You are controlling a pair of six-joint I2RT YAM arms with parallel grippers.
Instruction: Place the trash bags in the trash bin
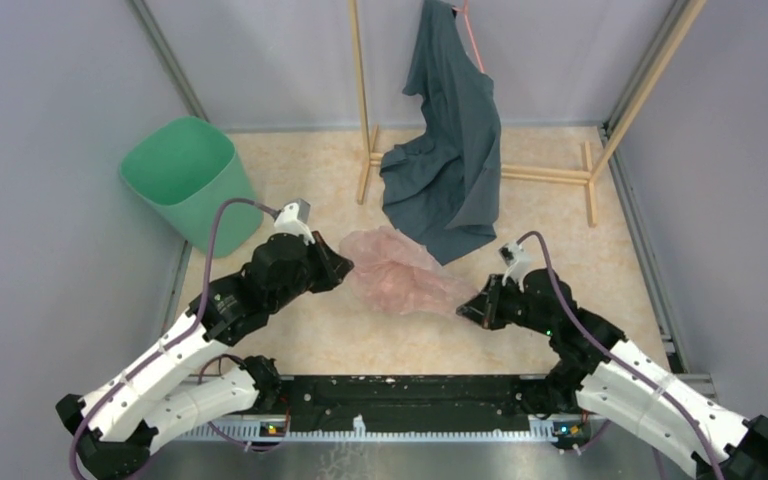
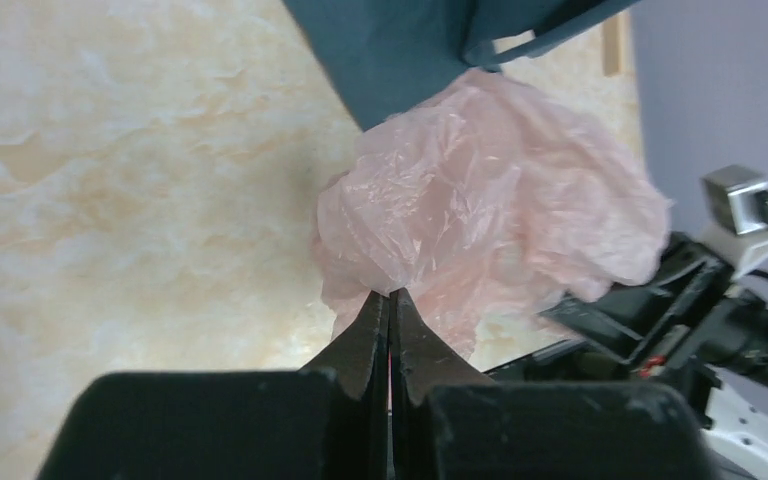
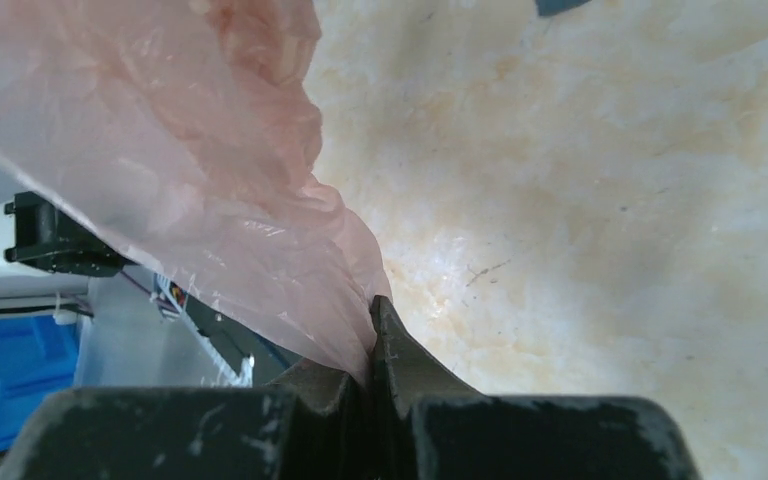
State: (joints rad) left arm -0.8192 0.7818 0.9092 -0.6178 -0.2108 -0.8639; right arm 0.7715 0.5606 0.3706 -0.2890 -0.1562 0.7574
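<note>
Above the middle of the marbled table [image 1: 290,330] the trash bag [image 1: 395,270] hangs as a crumpled, translucent pink bundle, stretched a little between the two arms. The left gripper [image 1: 343,268] meets it at the bag's nine o'clock edge; in the left wrist view its jaws are pressed together with a thin sliver of pink film caught between them, so it is clamped on the bag. The right gripper [image 1: 465,308] comes in at roughly four o'clock of the bag, and the right wrist view shows its jaws closed as well, with a fold of the film pinched in the seam between them. The trash bin [image 1: 188,180] stands well apart at about ten o'clock from the bag, near the left wall — nothing pink shows inside it. A dark teal-grey garment [image 1: 450,170] hangs from a wooden rack [image 1: 540,172] at twelve o'clock, its lower hem draped onto the table just beside the bag's far edge.
</note>
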